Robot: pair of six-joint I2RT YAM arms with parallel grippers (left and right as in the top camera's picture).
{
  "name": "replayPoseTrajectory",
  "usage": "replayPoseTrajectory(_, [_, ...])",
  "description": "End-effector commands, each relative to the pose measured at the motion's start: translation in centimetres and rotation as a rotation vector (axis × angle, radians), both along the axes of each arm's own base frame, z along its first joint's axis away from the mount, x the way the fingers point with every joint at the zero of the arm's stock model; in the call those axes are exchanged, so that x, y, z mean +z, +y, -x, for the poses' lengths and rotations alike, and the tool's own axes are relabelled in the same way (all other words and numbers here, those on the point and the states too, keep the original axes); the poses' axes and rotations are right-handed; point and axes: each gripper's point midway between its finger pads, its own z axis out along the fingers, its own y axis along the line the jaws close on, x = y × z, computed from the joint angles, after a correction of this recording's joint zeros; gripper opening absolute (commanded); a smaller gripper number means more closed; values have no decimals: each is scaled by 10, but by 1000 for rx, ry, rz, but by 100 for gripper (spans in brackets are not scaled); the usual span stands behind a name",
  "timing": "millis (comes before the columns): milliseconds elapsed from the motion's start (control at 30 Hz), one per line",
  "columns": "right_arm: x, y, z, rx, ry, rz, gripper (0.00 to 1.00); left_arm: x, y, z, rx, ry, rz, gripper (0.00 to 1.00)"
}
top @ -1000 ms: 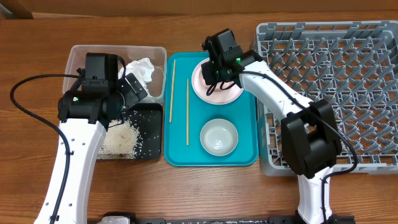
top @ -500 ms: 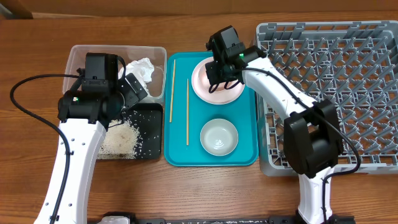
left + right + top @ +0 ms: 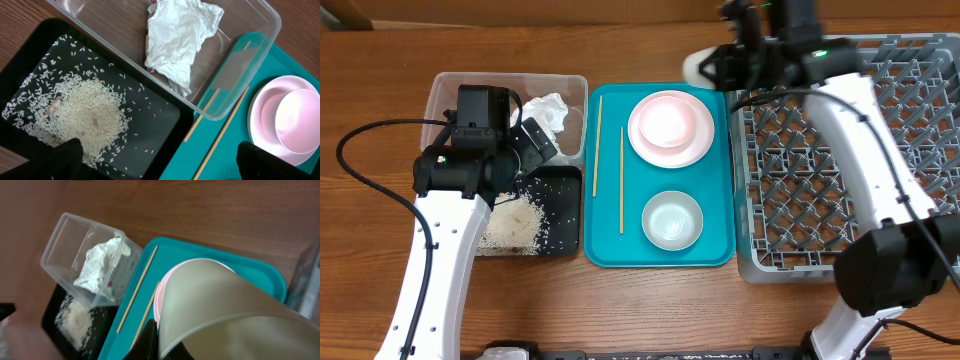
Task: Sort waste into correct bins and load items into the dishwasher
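Observation:
My right gripper (image 3: 720,66) is shut on the rim of a small white cup (image 3: 694,66), held on its side in the air beside the far left corner of the grey dishwasher rack (image 3: 880,150). In the right wrist view the cup (image 3: 225,305) fills the lower right, with a black finger (image 3: 149,339) outside its wall. The pink plate (image 3: 642,142) carries a pink bowl (image 3: 669,122); a pale bowl (image 3: 672,220) and two chopsticks (image 3: 621,180) also lie on the teal tray (image 3: 720,250). My left gripper (image 3: 162,165) hangs open over the black tray of rice (image 3: 85,112).
The clear tub (image 3: 455,95) behind the black tray (image 3: 560,190) holds a crumpled white tissue (image 3: 180,35). The rack fills the right side of the table. Bare wood table runs along the front (image 3: 640,310).
My right gripper has lifted the white cup off the plate and carried it back and to the right, toward the rack's corner. The left arm has not moved.

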Motion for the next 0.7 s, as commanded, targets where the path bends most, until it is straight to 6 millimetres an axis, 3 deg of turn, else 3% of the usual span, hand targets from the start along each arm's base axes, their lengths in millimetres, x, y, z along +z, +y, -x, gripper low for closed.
replayPoseTrajectory(0, [6,-8,7,157,-22,-137,4,7,0,-2,-13,-22,-6,100])
replayPoseTrajectory(100, [-2,-28,1,142,-13,-162,6,7,0,-2,-13,-22,-6,100])
replayPoseTrajectory(200, [-7,-42,-3,151,-19,-192,15,7,0,-2,-13,-22,-6,100])
replayPoseTrajectory(533, [-60,-66,-19,118,59,-188,8,7,0,-2,-13,-22,-6,100])
replayPoseTrajectory(667, [-65,-74,-16,92,89,-153,7,7,0,-2,-13,-22,-6,100])
